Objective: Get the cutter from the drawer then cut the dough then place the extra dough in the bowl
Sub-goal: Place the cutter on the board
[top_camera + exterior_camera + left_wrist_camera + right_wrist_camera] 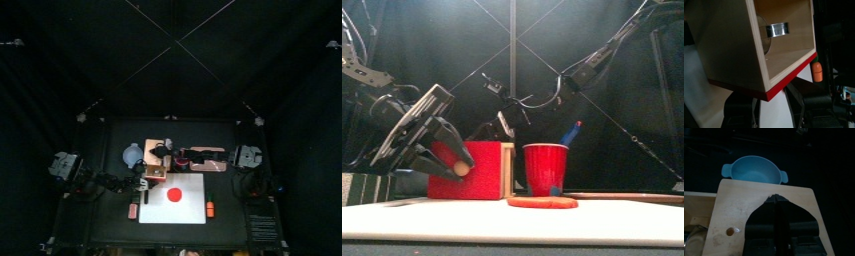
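Silvery metal, the cutter (pixel 777 29) shows as a round, shiny band with a broad strap handle on it. It sits untouched deep at the inner end of the open drawer (pixel 794 47), whose pale wood floor and walls are otherwise bare. The left gripper (pixel 456 164) has its jaws closed narrowly on the red drawer front (pixel 481 176), one jaw on each side of its lower edge. The right gripper (pixel 775 199) rests its tip on top of the wooden box (pixel 741 210); its jaws are drawn together, with only a thin seam between them. The dough (pixel 174 194) is a flat red disc, whole and uncut, lying at the middle of the white cutting board (pixel 187 215) on the worktop (pixel 221 232). From the dough, the box stands at about 11 o'clock, the blue-grey bowl (pixel 131 155) at about 10 o'clock just beside the box, and the red cup (pixel 545 168) holding a blue knife (pixel 572 133) at about 12 o'clock. An orange toy carrot (pixel 817 71) lies beside the right edge of the white cutting board.
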Available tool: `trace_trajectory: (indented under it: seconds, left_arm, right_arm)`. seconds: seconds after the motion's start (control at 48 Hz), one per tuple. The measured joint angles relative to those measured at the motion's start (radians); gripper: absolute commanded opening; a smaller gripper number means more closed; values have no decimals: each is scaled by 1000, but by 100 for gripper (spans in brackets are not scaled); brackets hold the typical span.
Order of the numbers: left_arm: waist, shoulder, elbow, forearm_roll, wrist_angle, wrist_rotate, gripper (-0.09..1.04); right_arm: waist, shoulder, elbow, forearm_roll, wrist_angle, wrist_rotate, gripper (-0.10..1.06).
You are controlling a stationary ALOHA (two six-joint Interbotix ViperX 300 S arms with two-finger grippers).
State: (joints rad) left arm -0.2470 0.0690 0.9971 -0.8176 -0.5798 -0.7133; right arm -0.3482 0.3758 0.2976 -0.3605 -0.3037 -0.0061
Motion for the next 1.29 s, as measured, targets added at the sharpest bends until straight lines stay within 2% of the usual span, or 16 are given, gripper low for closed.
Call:
trace_trajectory:
  seconds: [0.479,0.604,0.896,1.292]
  left_arm:
    - [-23,0,0,11,11,0,70]
    - [-21,0,-2,37,12,8,73]
    - [-14,0,-6,61,6,14,89]
    - [-32,-69,37,98,26,12,90]
  right_arm:
    - [0,0,2,-2,0,-2,-7]
    - [0,0,2,-2,2,0,-7]
    - [-2,0,2,-2,0,-2,-7]
    - [0,0,2,-2,0,0,-7]
